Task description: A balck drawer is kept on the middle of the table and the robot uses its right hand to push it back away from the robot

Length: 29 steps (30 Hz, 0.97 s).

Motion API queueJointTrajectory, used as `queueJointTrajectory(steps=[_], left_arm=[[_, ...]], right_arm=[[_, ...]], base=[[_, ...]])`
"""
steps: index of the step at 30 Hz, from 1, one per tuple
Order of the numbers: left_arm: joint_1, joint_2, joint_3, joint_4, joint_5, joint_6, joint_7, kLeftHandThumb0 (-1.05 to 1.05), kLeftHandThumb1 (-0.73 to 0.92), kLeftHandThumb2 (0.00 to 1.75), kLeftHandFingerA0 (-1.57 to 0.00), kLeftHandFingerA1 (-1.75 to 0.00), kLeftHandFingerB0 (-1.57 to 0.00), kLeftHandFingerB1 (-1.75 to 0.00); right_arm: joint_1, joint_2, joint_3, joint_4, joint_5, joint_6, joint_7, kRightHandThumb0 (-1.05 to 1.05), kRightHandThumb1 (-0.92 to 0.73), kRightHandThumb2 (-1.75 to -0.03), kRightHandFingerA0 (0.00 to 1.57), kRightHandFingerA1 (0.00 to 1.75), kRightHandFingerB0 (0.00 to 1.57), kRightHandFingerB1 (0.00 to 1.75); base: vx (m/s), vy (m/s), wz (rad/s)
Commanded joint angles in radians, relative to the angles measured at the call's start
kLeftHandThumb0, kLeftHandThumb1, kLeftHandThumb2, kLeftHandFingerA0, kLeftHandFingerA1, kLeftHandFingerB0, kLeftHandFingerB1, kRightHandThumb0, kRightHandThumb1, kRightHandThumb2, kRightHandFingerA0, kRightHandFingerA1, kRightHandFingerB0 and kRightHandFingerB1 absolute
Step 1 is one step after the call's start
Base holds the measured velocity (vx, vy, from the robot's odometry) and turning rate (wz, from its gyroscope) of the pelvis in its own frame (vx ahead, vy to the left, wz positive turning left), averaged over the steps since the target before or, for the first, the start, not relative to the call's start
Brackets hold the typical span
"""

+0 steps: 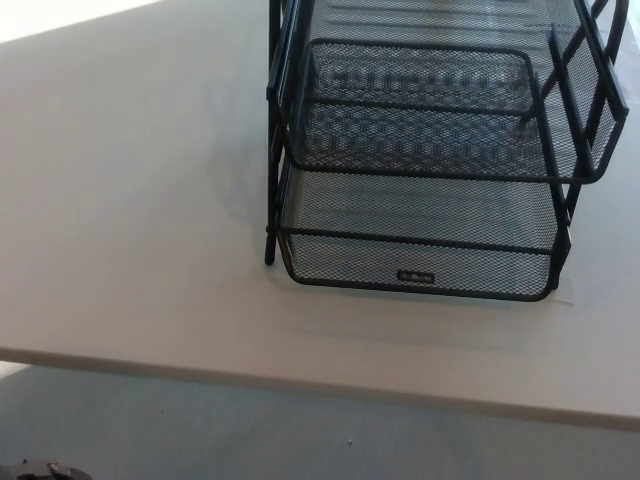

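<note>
A small dark, partly grey bit of the robot's left hand pokes in at the bottom left corner, over the grey floor (250, 430).

The pale table (130, 200) fills most of the view, its near edge running across the lower part of the picture, slightly lower toward the right. A brighter patch lies at its top left corner.

Right of centre stands the drawer (425, 165), a black wire-mesh stack of trays (at least three tiers show, the top one cut off by the picture's upper edge). It rests on the table, set back from the near edge with a band of bare tabletop in front of it. The bottom tray (420, 262) juts out nearest the camera and carries a small dark label (417, 276) at the middle of its front rim. The middle tray (440, 130) sits above it and a little further back. Black upright bars hold the tiers at the left front corner and along the right side, where the frame reaches almost to the picture's right edge.

The right robot hand is out of view and only a bit of the left one shows, so whether their fingers are spread or clenched cannot be told; nothing touches the drawer.
</note>
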Motion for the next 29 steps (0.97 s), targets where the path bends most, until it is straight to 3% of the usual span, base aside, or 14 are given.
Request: queueJointTrajectory(steps=[1, 2, 3, 4, 5, 14, 29], left_arm=[[0.013, 0.026, 0.005, 0.004, 0.010, -0.034, 0.018, -0.67, 0.58, 0.92, -0.35, -0.50, -0.21, -0.42], [0.013, 0.028, 0.002, 0.004, 0.014, -0.035, 0.022, -0.67, 0.58, 0.92, -0.35, -0.50, -0.21, -0.42], [0.011, 0.028, 0.000, 0.004, 0.016, -0.036, 0.023, -0.67, 0.58, 0.92, -0.35, -0.50, -0.21, -0.42], [0.010, 0.029, -0.001, 0.005, 0.017, -0.036, 0.022, -0.67, 0.58, 0.92, -0.35, -0.50, -0.21, -0.42], [0.009, 0.028, -0.001, 0.006, 0.017, -0.034, 0.022, -0.66, 0.57, 0.92, -0.37, -0.51, -0.21, -0.42], [0.002, 0.025, -0.001, 0.005, 0.014, -0.021, 0.015, -0.67, 0.58, 0.93, -0.36, -0.51, -0.21, -0.42], [-0.005, 0.027, -0.011, 0.010, 0.019, -0.015, 0.008, -0.67, 0.58, 0.92, -0.35, -0.50, -0.21, -0.42]], right_arm=[[-0.031, 0.062, -0.035, 0.209, -0.086, -0.168, -0.244, -0.59, -0.69, -0.65, 0.57, 0.44, 0.40, 0.37], [-0.034, 0.066, -0.037, 0.226, -0.089, -0.174, -0.256, -0.59, -0.69, -0.65, 0.57, 0.44, 0.40, 0.37], [-0.043, 0.070, -0.037, 0.253, -0.096, -0.182, -0.276, -0.57, -0.59, -0.87, 0.55, 0.55, 0.43, 0.51], [-0.048, 0.073, -0.037, 0.270, -0.102, -0.187, -0.290, -0.57, -0.59, -0.87, 0.55, 0.55, 0.43, 0.51], [-0.057, 0.077, -0.035, 0.298, -0.115, -0.194, -0.319, -0.51, -0.70, -0.62, 0.65, 0.45, 0.50, 0.40], [-0.077, 0.050, 0.037, 0.365, -0.241, -0.267, -0.447, -0.56, -0.70, -0.61, 0.66, 0.44, 0.54, 0.40], [-0.078, 0.039, 0.088, 0.379, -0.295, -0.302, -0.494, -0.52, -0.70, -0.61, 0.78, 0.46, 0.58, 0.41]], base=[[0.00, 0.000, 0.00], [0.00, 0.000, 0.00], [0.00, 0.000, 0.00], [0.00, 0.000, 0.00], [0.00, 0.000, 0.00], [0.00, 0.000, 0.00], [0.00, 0.000, 0.00]])
